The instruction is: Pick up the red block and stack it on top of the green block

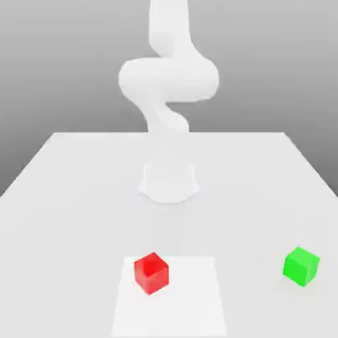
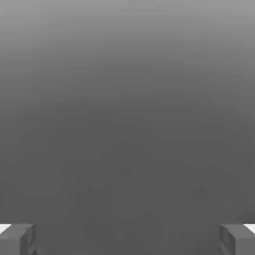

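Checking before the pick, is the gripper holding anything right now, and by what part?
Nothing is held: the fingers stand wide apart, and the red block sits on the table.

My base stands on a pale white tabletop (image 1: 72,198). On it rests the red block (image 1: 151,272), sitting on a slightly lighter square patch (image 1: 191,297). The green block (image 1: 301,266) lies directly on the tabletop too, well apart from the red one, toward the exterior view's right.

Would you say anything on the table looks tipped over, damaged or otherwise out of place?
Nothing stands out. The red block and the green block both sit flat on the table, well apart, and both look intact.
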`<state>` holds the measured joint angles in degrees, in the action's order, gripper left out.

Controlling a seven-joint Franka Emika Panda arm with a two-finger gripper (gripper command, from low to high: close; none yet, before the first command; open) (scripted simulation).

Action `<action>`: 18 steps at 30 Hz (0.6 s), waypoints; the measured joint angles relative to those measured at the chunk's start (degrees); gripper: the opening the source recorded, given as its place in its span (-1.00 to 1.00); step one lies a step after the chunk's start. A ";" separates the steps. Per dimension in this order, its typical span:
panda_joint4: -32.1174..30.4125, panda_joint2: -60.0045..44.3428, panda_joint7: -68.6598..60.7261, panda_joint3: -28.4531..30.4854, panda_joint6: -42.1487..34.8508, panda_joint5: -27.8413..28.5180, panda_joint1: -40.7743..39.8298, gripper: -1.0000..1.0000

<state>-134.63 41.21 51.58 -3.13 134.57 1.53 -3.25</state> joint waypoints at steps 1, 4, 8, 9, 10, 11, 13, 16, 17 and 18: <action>-1.32 -2.26 2.79 -1.32 1.32 0.78 -1.41 0.00; -4.97 -8.59 10.38 -4.63 4.91 2.82 -5.31 0.00; -9.64 -16.78 19.89 -7.71 9.48 5.17 -9.67 0.00; -10.81 -18.82 22.18 -8.27 10.63 5.65 -10.62 0.00; -11.98 -20.84 24.43 -8.74 11.78 6.08 -11.50 0.00; -13.14 -22.84 26.63 -9.11 12.93 6.45 -12.28 0.00; -15.48 -26.76 30.67 -9.90 15.26 6.70 -13.90 0.00; -19.03 -32.39 36.13 -10.01 18.83 6.21 -15.09 0.00; -20.22 -34.16 37.59 -9.94 20.04 5.56 -15.26 0.00; -21.41 -35.86 38.82 -9.84 21.26 4.56 -15.32 0.00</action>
<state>-156.04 5.35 90.39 -12.97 155.84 6.09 -18.57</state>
